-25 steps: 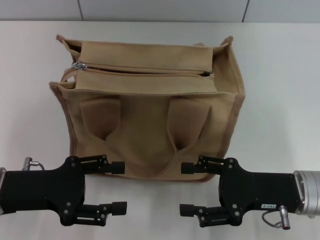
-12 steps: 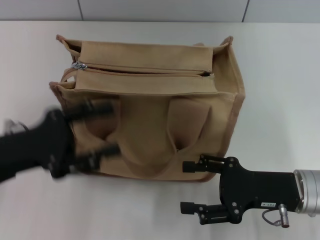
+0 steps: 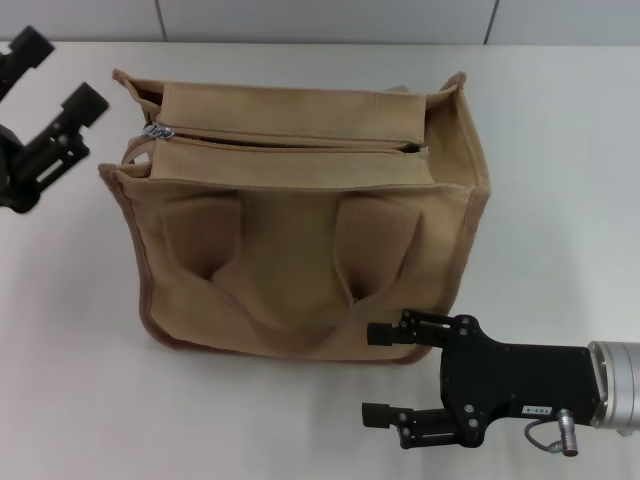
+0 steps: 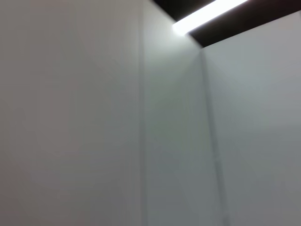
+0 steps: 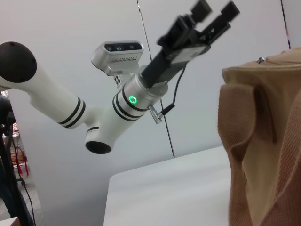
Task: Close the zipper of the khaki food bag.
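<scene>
The khaki food bag (image 3: 300, 250) stands upright in the middle of the white table, its loop handles hanging down the front face. The zipper (image 3: 290, 143) runs along the flat top panel, and its silver slider (image 3: 158, 131) sits at the bag's left end. My left gripper (image 3: 58, 72) is open and empty, raised off the bag's far left corner and apart from it. It also shows in the right wrist view (image 5: 211, 12), lifted high, with the bag (image 5: 263, 141) to the side. My right gripper (image 3: 375, 373) is open and empty, low in front of the bag's right front corner.
The white table (image 3: 560, 180) extends on both sides of the bag. A grey panelled wall (image 3: 320, 18) stands behind it. The left wrist view shows only the wall (image 4: 94, 117) and a ceiling light (image 4: 207, 13).
My left arm has swung up from in front of the bag's lower left to the far left beside its top corner. The right arm and the bag have not moved.
</scene>
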You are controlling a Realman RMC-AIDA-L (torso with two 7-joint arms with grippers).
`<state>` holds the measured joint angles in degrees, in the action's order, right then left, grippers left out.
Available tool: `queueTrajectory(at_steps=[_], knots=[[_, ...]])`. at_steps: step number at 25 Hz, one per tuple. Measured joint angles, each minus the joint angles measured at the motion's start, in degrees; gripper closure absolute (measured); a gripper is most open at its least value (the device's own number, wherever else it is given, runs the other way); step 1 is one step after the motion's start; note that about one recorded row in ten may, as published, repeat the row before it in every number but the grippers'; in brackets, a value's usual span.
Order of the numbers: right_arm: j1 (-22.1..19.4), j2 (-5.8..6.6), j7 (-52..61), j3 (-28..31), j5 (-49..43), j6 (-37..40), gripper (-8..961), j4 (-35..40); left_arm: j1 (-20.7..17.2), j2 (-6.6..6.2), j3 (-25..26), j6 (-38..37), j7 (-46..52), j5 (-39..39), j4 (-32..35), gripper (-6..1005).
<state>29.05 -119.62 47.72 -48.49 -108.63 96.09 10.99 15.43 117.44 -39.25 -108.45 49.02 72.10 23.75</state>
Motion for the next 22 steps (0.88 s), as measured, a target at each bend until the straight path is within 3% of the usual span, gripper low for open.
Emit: queueTrajectory(at_steps=[5,8,11,15,17,22], knots=[[0.1,0.00,-0.2,0.1,0.0,-0.2,144,0.0,-0.9,-2.77,0.4,10.1,-0.8,3.8,-0.1,233],[0.1,0.00,-0.3,0.2,0.0,-0.5,144,0.0,-1.4,-4.51,0.4,12.5,-1.3,7.7,-0.4,236],[0.2,0.00,-0.3,0.2,0.0,-1.3,144,0.0,-2.0,-5.46,0.3,12.9,-1.5,9.5,-0.4,238],[0.3,-0.02,-0.3,0.2,0.0,-1.7,144,0.0,-2.1,-5.83,0.1,12.6,-1.6,10.7,-0.3,241],[0.3,-0.04,-0.3,0.2,0.0,-1.7,144,0.0,-1.1,-6.18,0.0,12.3,-2.0,14.9,-0.1,243],[0.4,-0.02,-0.1,0.2,0.0,-1.7,144,0.0,1.3,-5.09,0.3,16.2,-4.0,17.6,0.0,247]])
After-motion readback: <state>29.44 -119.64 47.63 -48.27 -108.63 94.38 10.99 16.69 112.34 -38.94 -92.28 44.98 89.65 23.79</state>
